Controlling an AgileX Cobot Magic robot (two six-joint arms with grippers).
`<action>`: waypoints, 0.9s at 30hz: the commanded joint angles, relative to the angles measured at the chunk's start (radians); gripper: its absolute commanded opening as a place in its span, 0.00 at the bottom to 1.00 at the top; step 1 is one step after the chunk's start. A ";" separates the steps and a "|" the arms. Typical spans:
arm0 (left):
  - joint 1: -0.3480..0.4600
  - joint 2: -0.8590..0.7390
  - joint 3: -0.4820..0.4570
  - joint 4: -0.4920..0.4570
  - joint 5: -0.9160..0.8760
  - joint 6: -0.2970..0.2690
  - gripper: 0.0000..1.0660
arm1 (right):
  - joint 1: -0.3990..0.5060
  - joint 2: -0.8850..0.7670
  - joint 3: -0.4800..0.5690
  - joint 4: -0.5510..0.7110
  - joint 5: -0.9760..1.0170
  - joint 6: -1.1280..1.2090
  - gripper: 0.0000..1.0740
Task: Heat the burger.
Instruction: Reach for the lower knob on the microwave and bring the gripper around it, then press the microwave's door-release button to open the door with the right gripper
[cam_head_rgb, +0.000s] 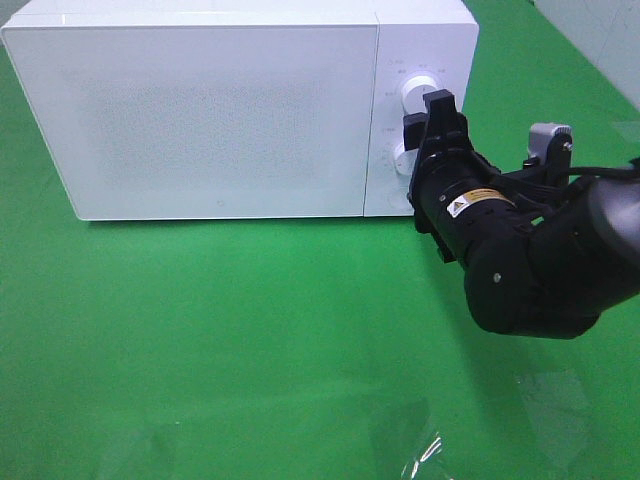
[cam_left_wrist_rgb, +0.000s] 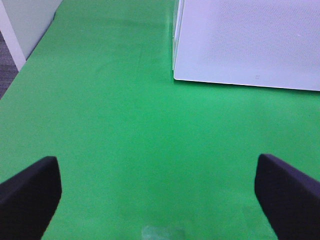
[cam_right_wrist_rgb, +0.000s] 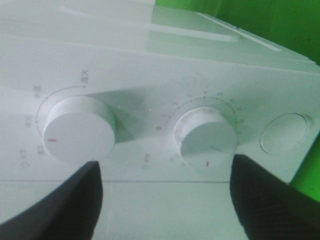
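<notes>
Though shut, one microwave (cam_head_rgb: 220, 110), two knobs (cam_right_wrist_rgb: 80, 129)

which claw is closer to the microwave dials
Right. The right claw faces the dials up close; the left claw hangs over green cloth by the microwave's opposite front corner.

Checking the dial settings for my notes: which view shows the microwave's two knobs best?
Right wrist: both knobs, the numbered one and its neighbour, fill the frame with red pointers visible. Exterior high shows them small, partly hidden behind the right gripper. Left wrist shows only a corner of the microwave.
</notes>
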 joint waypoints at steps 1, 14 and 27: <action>0.003 -0.016 0.003 -0.006 -0.007 -0.003 0.91 | 0.001 -0.054 0.033 -0.034 0.054 -0.061 0.65; 0.003 -0.016 0.003 -0.006 -0.007 -0.003 0.91 | -0.001 -0.324 0.105 -0.091 0.473 -0.552 0.65; 0.003 -0.016 0.003 -0.006 -0.007 -0.003 0.91 | -0.001 -0.476 0.104 -0.308 0.826 -0.795 0.65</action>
